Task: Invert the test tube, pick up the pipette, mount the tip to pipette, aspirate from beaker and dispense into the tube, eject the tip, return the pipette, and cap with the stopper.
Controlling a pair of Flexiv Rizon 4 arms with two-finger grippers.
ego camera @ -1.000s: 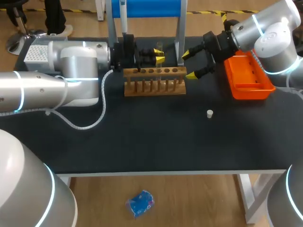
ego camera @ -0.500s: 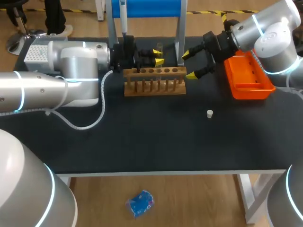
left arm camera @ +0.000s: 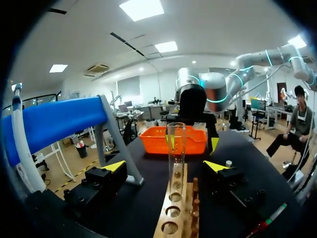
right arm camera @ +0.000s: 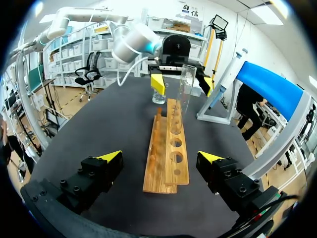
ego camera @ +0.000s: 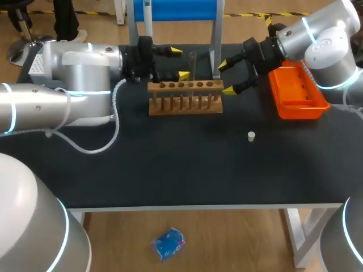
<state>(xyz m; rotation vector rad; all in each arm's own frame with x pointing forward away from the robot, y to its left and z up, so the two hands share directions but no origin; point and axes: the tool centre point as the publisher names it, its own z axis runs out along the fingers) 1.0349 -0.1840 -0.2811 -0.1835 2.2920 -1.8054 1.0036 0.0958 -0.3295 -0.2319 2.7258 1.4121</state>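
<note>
The test tube (ego camera: 193,65) stood straight up in the wooden rack (ego camera: 185,105), and the left gripper (ego camera: 179,63) by the rack's left part and the right gripper (ego camera: 226,77) by its right end were wide open, holding nothing.

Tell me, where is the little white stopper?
In the head view the stopper sits on the black table, right of the middle, nearer the front edge than the wooden rack and the orange tray.
</note>
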